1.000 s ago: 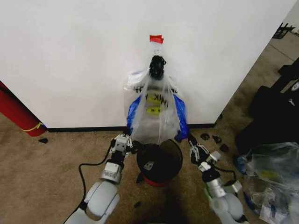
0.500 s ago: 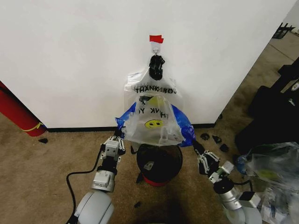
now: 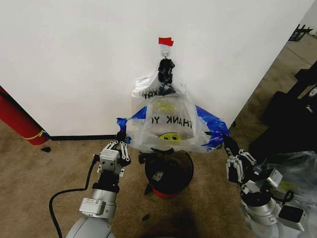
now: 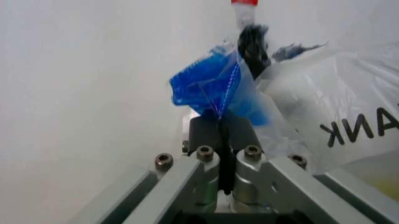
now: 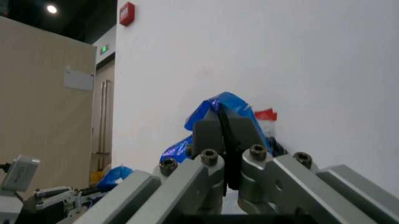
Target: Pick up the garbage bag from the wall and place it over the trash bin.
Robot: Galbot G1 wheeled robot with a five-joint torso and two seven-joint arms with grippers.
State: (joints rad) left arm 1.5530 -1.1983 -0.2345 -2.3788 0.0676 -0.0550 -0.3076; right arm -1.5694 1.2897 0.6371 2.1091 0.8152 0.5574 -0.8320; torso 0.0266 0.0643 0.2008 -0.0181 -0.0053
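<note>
Gripping one garbage bag (image 3: 171, 130), two grippers, left gripper (image 3: 121, 138), right gripper (image 3: 227, 144)

See-through bag (image 3: 171, 121) in the grippers reads mirrored "THANK YO"; left wrist view shows "ANK".

Trash bin (image 3: 169, 173) rim at 12 o'clock hidden behind garbage bag (image 3: 171, 126), red cylinder (image 3: 17, 119) cut off at 9 o'clock edge, bag lettering partly unreadable

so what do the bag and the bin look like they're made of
Bag: thin glossy plastic film, likely polyethylene, see-through with blue edges; it crinkles where the left pincer and right pincer pinch it. Bin: seemingly black wire mesh, matte, with a red base.
</note>
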